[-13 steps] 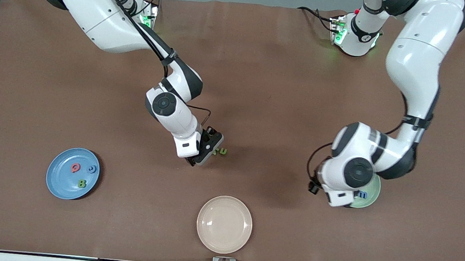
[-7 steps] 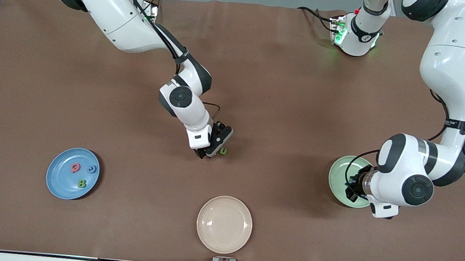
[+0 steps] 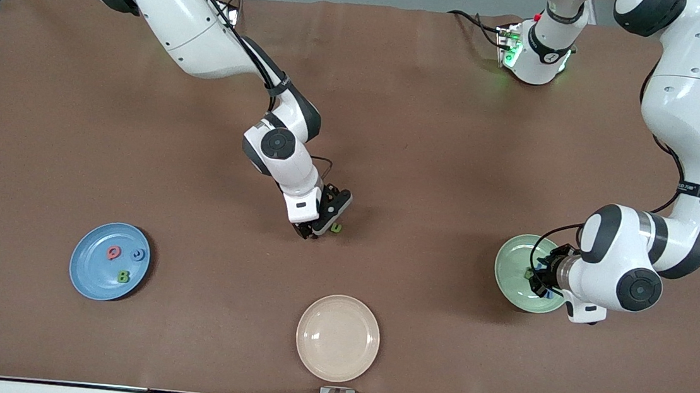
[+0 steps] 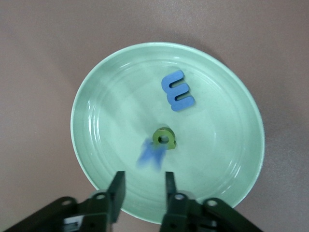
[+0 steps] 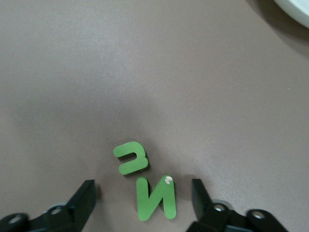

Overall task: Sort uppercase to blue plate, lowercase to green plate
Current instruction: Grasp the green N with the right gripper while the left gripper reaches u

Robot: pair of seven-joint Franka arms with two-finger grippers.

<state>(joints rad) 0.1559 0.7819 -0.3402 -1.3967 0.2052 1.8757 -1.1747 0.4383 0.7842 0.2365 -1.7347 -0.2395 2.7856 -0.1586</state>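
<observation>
Over the pale green plate [image 3: 510, 265] [image 4: 104, 111] hangs my left gripper [image 3: 538, 281] [image 4: 143, 191], open and holding nothing. On that plate lie a blue m [image 4: 177, 90], a green b [image 4: 164, 138] and a blurred blue x [image 4: 151, 155] just off the fingertips. At mid-table my right gripper [image 3: 317, 228] [image 5: 144, 198] stands open, low over the table, its fingers on either side of the green N [image 5: 156, 198]. A green n/u letter [image 3: 336, 227] [image 5: 130, 157] lies just beside the N. The blue plate [image 3: 90, 265] carries the pink-red Q [image 3: 114, 254], the blue ring [image 3: 139, 255] and the green B [image 3: 123, 276].
A beige plate [image 3: 337, 338] sits near the table's front edge, nearer to the front camera than the two green letters; its rim [image 5: 294, 7] shows in a corner of the right wrist view. Both arms' bases stand along the back edge.
My left arm swung toward its own end of the table over the green plate, and its gripper opened, letting go of the blue x. My right gripper settled lower around the green N.
</observation>
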